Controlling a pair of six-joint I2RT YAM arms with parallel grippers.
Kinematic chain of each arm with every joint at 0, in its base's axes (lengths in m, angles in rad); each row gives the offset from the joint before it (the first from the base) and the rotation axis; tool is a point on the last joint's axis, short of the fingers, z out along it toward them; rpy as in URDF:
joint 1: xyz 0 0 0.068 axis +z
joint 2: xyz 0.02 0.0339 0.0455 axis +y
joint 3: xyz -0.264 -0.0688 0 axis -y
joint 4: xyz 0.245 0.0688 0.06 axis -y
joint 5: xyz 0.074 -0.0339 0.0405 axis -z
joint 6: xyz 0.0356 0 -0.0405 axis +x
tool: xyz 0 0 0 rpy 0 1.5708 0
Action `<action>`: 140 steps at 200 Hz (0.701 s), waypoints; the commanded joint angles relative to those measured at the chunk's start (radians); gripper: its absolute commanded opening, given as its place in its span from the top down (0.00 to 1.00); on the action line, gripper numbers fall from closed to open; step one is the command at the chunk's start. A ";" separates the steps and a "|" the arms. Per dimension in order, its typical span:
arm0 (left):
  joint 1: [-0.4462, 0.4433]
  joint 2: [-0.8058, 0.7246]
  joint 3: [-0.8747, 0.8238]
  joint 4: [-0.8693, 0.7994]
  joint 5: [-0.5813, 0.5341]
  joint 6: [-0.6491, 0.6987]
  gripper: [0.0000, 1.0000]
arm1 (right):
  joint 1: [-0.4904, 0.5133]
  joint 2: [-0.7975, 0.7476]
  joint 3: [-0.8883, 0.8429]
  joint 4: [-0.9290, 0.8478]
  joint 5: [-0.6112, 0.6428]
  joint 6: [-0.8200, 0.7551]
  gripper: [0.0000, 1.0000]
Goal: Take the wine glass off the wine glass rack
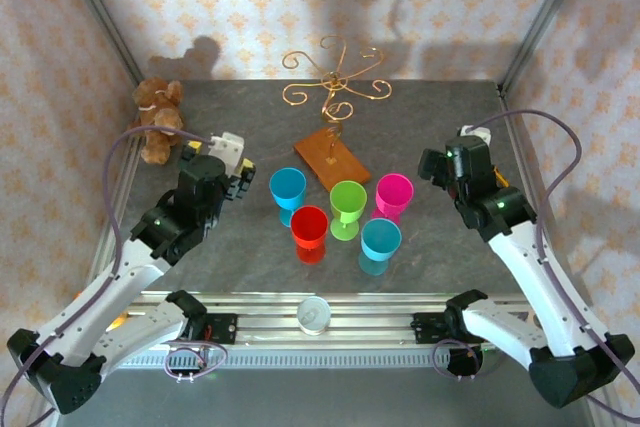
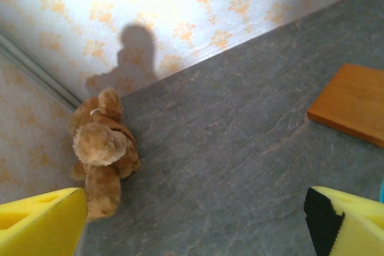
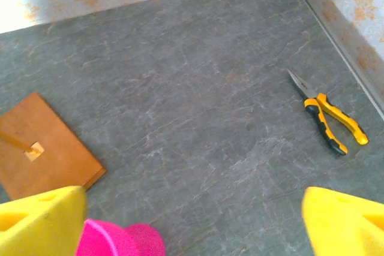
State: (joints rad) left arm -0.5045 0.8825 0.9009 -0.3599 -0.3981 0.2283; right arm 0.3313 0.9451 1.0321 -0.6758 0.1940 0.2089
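The wine glass rack (image 1: 335, 82) stands at the back centre, its gold wire arms bare, on a brown wooden base (image 1: 330, 157). Several plastic wine glasses stand upright on the table in front of it: blue (image 1: 287, 188), red (image 1: 309, 227), green (image 1: 348, 202), pink (image 1: 394, 193) and cyan (image 1: 380, 240). My left gripper (image 1: 232, 162) hovers left of the blue glass, open and holding nothing (image 2: 192, 232). My right gripper (image 1: 470, 137) hovers right of the pink glass (image 3: 120, 241), open and holding nothing (image 3: 192, 226). The base (image 3: 48, 145) lies to its left.
A brown teddy bear (image 1: 158, 117) sits in the back left corner (image 2: 99, 148). Yellow-handled pliers (image 3: 330, 118) lie near the right wall. A small white cup (image 1: 313, 314) rests on the rail at the near edge. Patterned walls close three sides.
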 commanded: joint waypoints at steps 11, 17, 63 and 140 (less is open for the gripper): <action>0.124 0.015 -0.024 0.126 0.102 -0.213 0.00 | -0.115 0.023 -0.076 0.159 -0.058 -0.001 0.00; 0.147 0.019 -0.031 0.139 0.113 -0.231 0.00 | -0.139 0.028 -0.092 0.182 -0.071 0.002 0.00; 0.217 0.070 -0.070 0.199 0.067 -0.300 0.00 | -0.261 0.051 -0.227 0.390 -0.064 -0.023 0.00; 0.305 0.162 -0.333 0.609 -0.001 -0.238 0.00 | -0.267 0.025 -0.542 0.817 0.092 -0.125 0.00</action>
State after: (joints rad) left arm -0.2337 0.9756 0.6140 0.0299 -0.3779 -0.0086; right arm 0.0662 0.9714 0.5446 -0.0574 0.1925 0.1280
